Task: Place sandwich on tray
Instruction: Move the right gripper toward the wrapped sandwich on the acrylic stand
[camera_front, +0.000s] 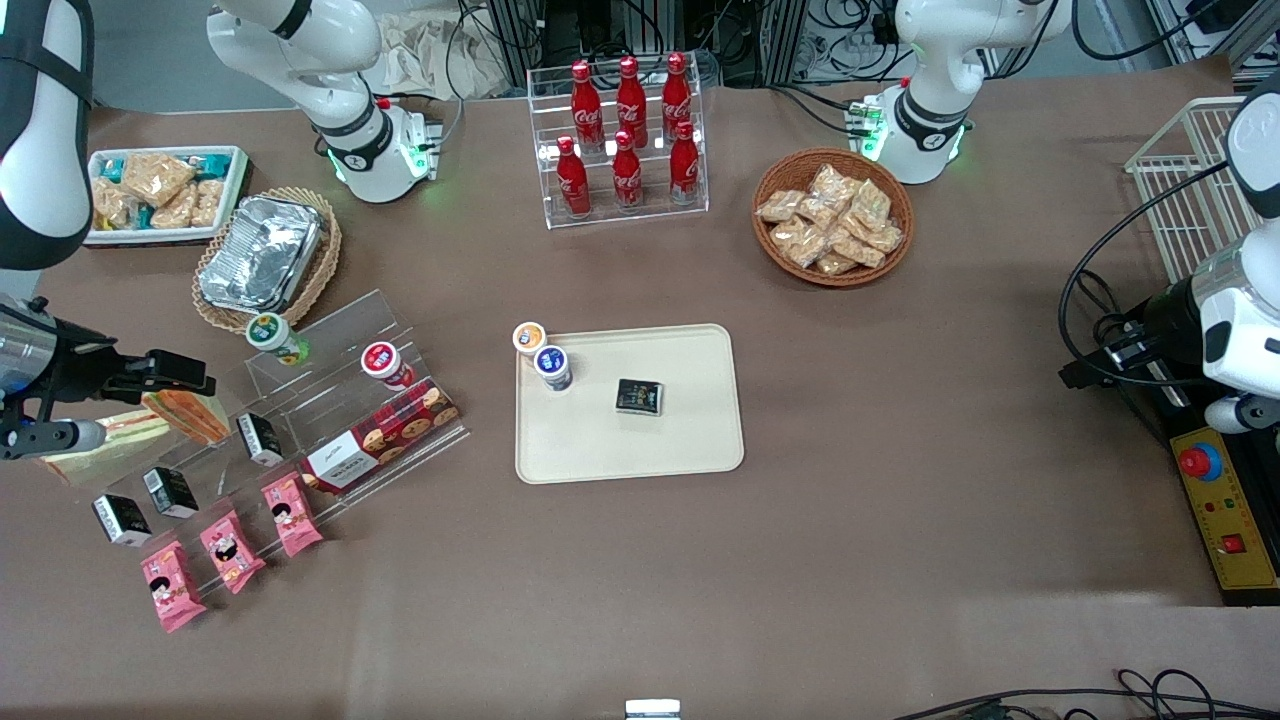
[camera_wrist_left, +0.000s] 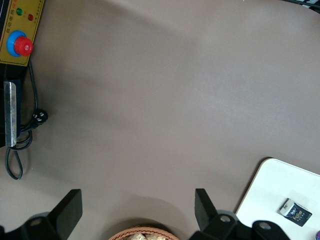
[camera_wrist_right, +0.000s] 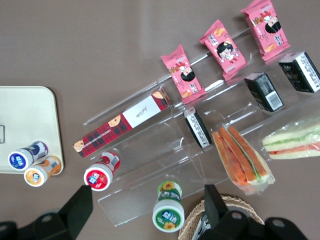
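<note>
The sandwich (camera_front: 95, 442), a clear-wrapped pale wedge with a green, red and pink stripe, lies on the clear acrylic shelf, at the working arm's end; it also shows in the right wrist view (camera_wrist_right: 295, 140). A sandwich with orange filling (camera_front: 187, 415) lies next to it on the shelf. The beige tray (camera_front: 640, 440) sits mid-table and holds a blue-lidded cup (camera_front: 552, 366) and a black pack (camera_front: 639, 396). My right gripper (camera_front: 120, 405) hovers open and empty above the shelf, its fingers (camera_wrist_right: 80, 207) well above a green cup (camera_wrist_right: 168, 212), apart from the sandwich.
The acrylic shelf (camera_front: 330, 400) carries a red cup (camera_front: 386, 364), a cookie box (camera_front: 380, 438), black packs and pink snack packs. A foil container in a wicker basket (camera_front: 262, 255), a white snack bin (camera_front: 165, 190), a cola rack (camera_front: 625, 140) and a snack basket (camera_front: 833, 217) stand farther back.
</note>
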